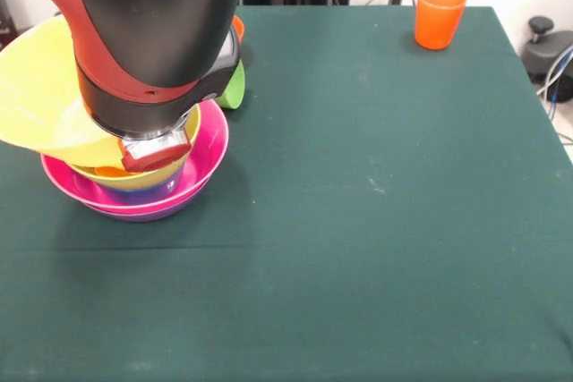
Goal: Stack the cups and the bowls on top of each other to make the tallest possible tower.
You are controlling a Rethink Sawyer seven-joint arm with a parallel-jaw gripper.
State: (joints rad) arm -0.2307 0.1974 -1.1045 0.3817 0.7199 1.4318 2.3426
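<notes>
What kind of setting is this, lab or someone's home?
Probably a robotics lab or test bench. A red and black robot arm hangs over a table with a dark green cloth, working on a pile of glossy plastic bowls, and loose cables trail past the table's edge.

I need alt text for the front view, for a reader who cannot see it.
A red and black robot arm reaches down into a pile of bowls, pink over purple, at the left of a green table. A tilted yellow bowl leans beside it; an orange cup stands far right.

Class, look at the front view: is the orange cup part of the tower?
No: the orange cup stands alone on the table, far from the tower.
</notes>
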